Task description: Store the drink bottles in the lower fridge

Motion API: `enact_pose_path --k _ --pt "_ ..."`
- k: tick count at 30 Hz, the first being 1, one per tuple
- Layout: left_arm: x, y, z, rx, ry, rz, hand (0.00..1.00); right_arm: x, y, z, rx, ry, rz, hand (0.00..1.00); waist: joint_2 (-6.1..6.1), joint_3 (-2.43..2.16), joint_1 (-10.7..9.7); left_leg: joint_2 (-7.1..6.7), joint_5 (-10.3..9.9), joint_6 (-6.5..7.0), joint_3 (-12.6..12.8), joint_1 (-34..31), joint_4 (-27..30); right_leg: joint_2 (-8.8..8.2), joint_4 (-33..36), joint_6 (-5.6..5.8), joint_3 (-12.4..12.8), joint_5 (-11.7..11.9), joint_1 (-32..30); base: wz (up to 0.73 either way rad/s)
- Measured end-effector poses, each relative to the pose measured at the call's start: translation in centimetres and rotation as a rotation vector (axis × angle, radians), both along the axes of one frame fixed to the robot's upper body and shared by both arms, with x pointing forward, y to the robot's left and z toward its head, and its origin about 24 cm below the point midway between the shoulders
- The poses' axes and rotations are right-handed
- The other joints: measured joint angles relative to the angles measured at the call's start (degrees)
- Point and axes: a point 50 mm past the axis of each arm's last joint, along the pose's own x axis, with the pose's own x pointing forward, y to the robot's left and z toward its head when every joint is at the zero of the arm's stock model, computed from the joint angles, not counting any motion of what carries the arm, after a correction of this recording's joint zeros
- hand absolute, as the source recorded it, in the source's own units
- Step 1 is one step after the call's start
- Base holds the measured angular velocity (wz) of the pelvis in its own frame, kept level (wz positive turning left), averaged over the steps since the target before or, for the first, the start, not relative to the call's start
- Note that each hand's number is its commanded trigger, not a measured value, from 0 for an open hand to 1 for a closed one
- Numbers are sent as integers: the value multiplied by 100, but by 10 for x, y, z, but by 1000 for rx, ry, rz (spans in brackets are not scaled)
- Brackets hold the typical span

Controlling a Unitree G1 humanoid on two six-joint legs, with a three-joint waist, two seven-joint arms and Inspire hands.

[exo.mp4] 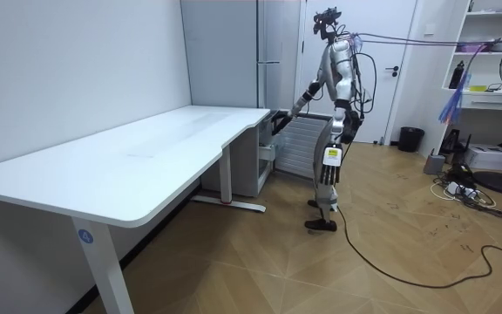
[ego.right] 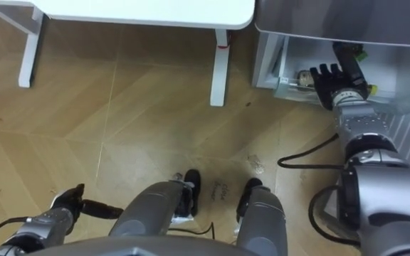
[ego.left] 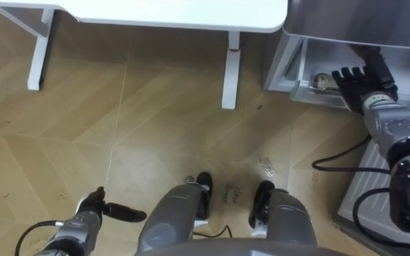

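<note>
Left eye view: R hand (ego.left: 356, 82) is stretched out ahead into the open lower fridge drawer (ego.left: 295, 71). Back of hand faces up, fingers straight & spread, nothing curled as far as I can see. A dark bottle (ego.left: 377, 65) lies beyond the hand's thumb, partly hidden. Its long axis runs slantwise in the drawer. Can't tell if it touches the palm or rests on the drawer floor. The end of another bottle shows just left of the fingertips, the rest running on beneath the hand.

Right eye view: the dark bottle shows its green cap, hard beside the R hand. L hand (ego.right: 62, 206) is low by the thigh, loose, holding nothing. The white desk (ego.right: 148, 11) is well off to the R hand's left.

Room view: the robot stands at the desk's end facing the tall grey fridge (exo.mp4: 234, 52), R arm reaching down-forward to the low compartment, L hand hanging w/ straight fingers.

My read: the bottle is as good as placed. The R hand is far nearer, so the next move is prob. a straight pull-back w/o knocking it sideways.
</note>
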Motion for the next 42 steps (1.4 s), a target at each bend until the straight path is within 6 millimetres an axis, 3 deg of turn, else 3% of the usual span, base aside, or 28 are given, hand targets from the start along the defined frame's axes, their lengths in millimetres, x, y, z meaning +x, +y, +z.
enact_pose_path --k 7,9,11,19,23,30,35,42 --pt "0 4 1 -3 0 -3 0 -8 -8 -4 -27 9 -3 0 -9 -43 -140 92 -8 9 47 212 -71 110 -249 -3 4 121 267 -6" --pt "0 4 1 -3 2 -7 0 -13 -15 -5 -41 14 -12 0 -22 -83 -142 100 -8 8 83 323 -112 127 -271 -1 46 122 352 -10" --pt "0 5 2 -2 0 -1 0 -19 -21 -6 -51 -2 -24 0 -47 -157 -150 145 -9 6 172 409 -196 180 -340 -6 111 153 416 -17" --pt "2 6 2 -7 -25 13 0 -53 -31 -30 -64 73 -77 0 -55 -170 -315 275 -34 -32 202 660 -303 372 -761 -17 149 326 761 -9" --pt "-1 6 2 -7 -21 11 0 -66 -31 -39 -64 112 -90 0 -50 -171 -427 285 -34 -32 240 668 -331 377 -791 -20 153 336 756 -4" --pt "-6 6 1 -7 -18 16 0 -82 -33 -46 -107 148 -70 0 -49 -171 -432 289 -64 -51 267 675 -318 405 -782 -15 229 332 720 -4" --pt "-11 8 -1 -10 -15 53 0 -101 -26 -61 -132 210 -51 0 -53 -169 -431 288 -75 -63 264 678 -308 401 -729 -23 232 290 709 0" --pt "-12 7 -1 -11 -20 55 0 -109 -10 -75 -140 282 11 0 -25 -164 -420 337 -162 -73 237 565 -173 445 -710 -30 228 273 664 0"
